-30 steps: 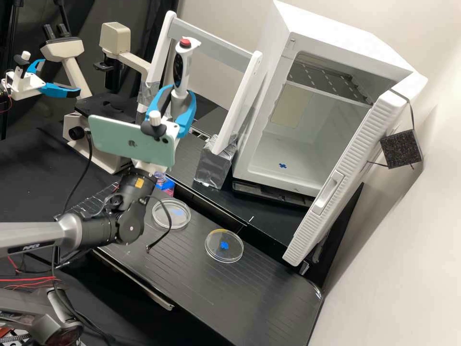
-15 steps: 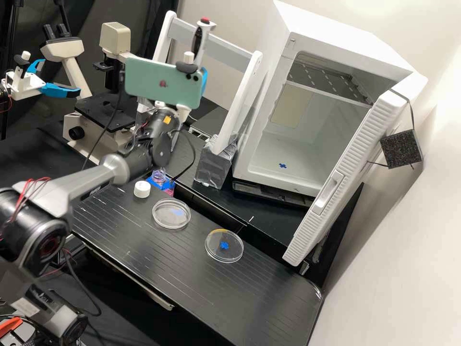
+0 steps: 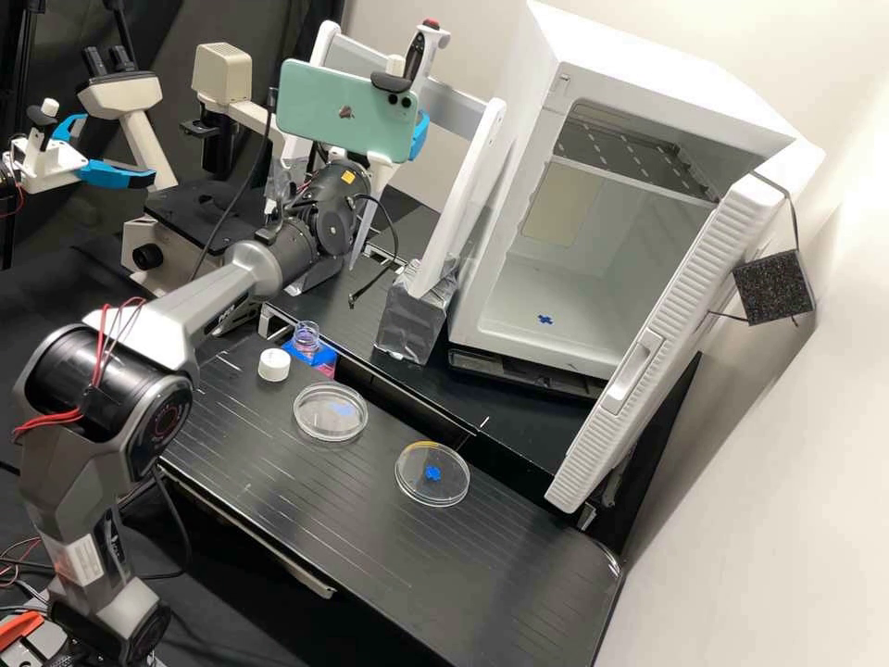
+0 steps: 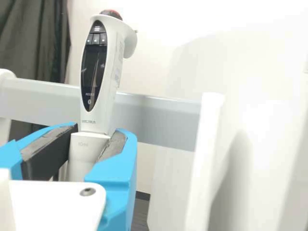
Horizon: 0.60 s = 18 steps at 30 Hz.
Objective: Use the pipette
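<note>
Beside the white rack's grey crossbar (image 3: 468,109), the gripper (image 3: 420,136) holds the pipette (image 3: 425,48) roughly upright and slightly tilted, its red-topped end above the green phone on the wrist. The pipette's middle is hidden behind the phone, and a pale tapered end shows below it. In the wrist view the gripper (image 4: 91,149) is shut on the light body of the pipette (image 4: 100,72), below its dark display. The crossbar (image 4: 159,118) passes behind it; whether they touch I cannot tell.
An open bottle (image 3: 306,338) in a blue holder, a white cap (image 3: 274,365) and two clear dishes (image 3: 331,412) (image 3: 432,474) are at the front bench. The open white incubator (image 3: 556,306) stands right, the microscope (image 3: 199,218) left.
The arm has carried the pipette up and to the right, towards the rack's crossbar. The bottle and white cap, earlier behind the arm, have come into sight. The gripper has kept its hold.
</note>
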### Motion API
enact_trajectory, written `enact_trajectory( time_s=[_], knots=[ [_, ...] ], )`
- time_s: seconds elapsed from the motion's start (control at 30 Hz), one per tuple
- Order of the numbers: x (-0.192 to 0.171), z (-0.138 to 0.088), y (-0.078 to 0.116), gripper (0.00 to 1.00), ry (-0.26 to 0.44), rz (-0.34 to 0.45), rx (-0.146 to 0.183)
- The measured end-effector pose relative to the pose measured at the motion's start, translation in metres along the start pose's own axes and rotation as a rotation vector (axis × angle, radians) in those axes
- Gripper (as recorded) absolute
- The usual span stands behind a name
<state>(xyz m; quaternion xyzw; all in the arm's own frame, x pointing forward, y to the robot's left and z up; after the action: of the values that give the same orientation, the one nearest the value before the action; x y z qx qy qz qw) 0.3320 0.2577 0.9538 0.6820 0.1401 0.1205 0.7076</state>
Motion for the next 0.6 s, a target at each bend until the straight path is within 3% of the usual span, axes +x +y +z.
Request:
enact_trajectory(
  time_s=[0.3, 0.6],
  knots=[
    [0.007, -0.015, -0.016, 0.0, 0.031, -0.047, 0.015],
    [0.016, -0.002, -0.022, 0.0, -0.04, -0.072, 0.016]
  ],
)
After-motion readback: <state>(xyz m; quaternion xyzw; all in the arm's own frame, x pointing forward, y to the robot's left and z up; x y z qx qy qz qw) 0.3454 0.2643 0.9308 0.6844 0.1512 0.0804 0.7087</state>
